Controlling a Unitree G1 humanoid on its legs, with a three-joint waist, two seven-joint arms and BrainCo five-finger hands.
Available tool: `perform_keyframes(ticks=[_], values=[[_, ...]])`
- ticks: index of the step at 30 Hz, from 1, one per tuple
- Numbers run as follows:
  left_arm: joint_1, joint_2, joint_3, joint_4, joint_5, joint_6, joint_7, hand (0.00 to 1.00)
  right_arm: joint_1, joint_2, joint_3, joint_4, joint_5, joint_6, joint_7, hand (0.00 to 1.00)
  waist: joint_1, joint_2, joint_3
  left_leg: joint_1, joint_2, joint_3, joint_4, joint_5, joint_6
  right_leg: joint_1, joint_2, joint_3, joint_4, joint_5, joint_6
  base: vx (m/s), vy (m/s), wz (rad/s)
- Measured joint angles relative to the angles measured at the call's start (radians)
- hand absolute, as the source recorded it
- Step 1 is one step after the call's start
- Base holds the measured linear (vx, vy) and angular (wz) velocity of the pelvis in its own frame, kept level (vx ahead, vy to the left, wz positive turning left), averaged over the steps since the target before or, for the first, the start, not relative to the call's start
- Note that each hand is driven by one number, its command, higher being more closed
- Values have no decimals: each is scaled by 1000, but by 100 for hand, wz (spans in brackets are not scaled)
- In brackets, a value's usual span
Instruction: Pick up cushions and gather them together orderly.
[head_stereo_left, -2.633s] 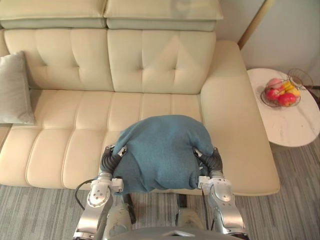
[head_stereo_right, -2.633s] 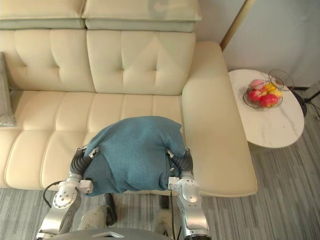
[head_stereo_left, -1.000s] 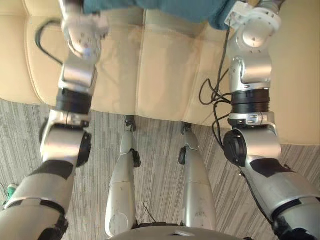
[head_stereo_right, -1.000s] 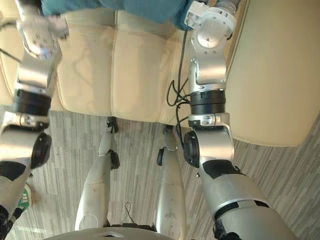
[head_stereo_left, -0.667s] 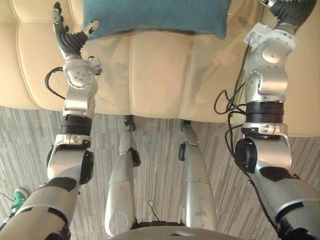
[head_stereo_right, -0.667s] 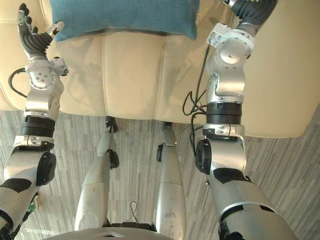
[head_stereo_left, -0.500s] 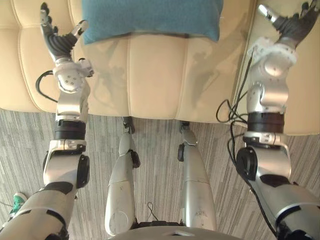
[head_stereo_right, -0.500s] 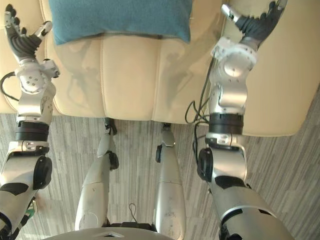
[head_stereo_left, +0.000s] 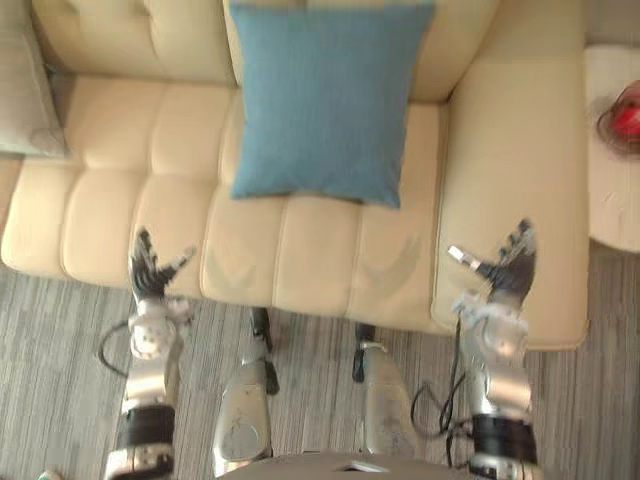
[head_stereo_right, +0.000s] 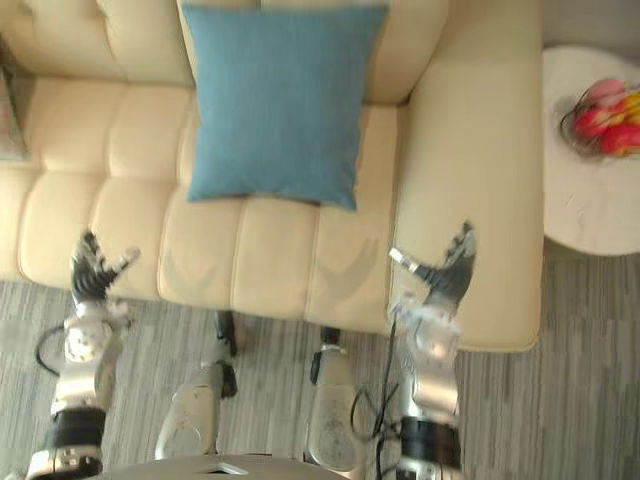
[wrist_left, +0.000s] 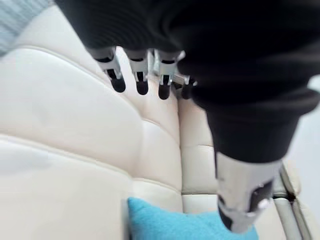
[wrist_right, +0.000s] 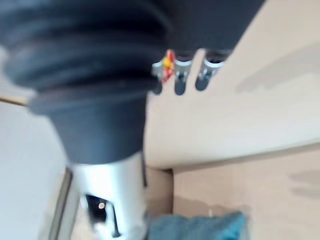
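Blue cushion (head_stereo_left: 325, 105) stands upright and square: lower edge on the sofa (head_stereo_left: 110, 200) seat, back against the backrest. It's ahead of both hands, roughly midway between them and well apart from each. Nothing is touching it.

Left hand (head_stereo_left: 148, 272): open, fingers (wrist_left: 140, 82) straight, thumb out, empty. It hovers over the front edge of the seat. Right hand (head_stereo_left: 505, 268): also open and empty, fingers spread, over the front end of the wide arm section. Both wrist views agree, with straight fingers, cream upholstery past them and a strip of the cushion further off.

Step, as I read it: this one is placed and the hands are free, so we're between a place and the next pick. Task looks partly done.

Next candidate: grey cushion (head_stereo_left: 25, 90), far ahead of the left hand and outboard of it, at the sofa's end, well apart from the blue one. My take is that getting it calls for a shift toward the left-hand side, a two-hand grip on its edges, then setting it just beside the blue one in the same upright lean.

Outboard of the right hand: round counter (head_stereo_right: 590, 200) with a fruit basket (head_stereo_right: 605, 115). Not task-relevant.

Brands and writing: none legible on cushions, sofa or counter.
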Motion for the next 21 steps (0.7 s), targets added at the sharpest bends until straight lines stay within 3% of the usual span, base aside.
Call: perform_keyframes(ticks=[4, 10, 14, 21], values=[[65, -83, 73, 236, -2, 22, -25, 0, 63, 60, 39, 203, -18, 4, 75, 0, 3, -17, -91, 107, 19, 23, 4, -47, -9, 127, 19, 1, -73, -1, 2, 118, 4, -18], [94, -122, 133, 529, -1, 53, -48, 0, 74, 82, 30, 568, -129, 13, 111, 0, 5, -32, -187, 215, 31, 36, -41, -58, -26, 252, 38, -5, -181, 21, 4, 91, 7, -8], [97, -115, 129, 635, 20, 65, -71, 0, 42, 79, -27, 804, -136, 34, 119, 0, 7, -36, -220, 286, 23, 49, -92, -55, -30, 319, 43, 8, -247, 45, 7, 75, 21, -13], [84, -50, 94, 698, 60, 68, -89, 0, 15, 70, -64, 925, -172, 53, 140, 0, 4, -61, -217, 340, 7, 88, -122, -55, -29, 349, 42, 67, -295, 88, 11, 25, 24, -22]])
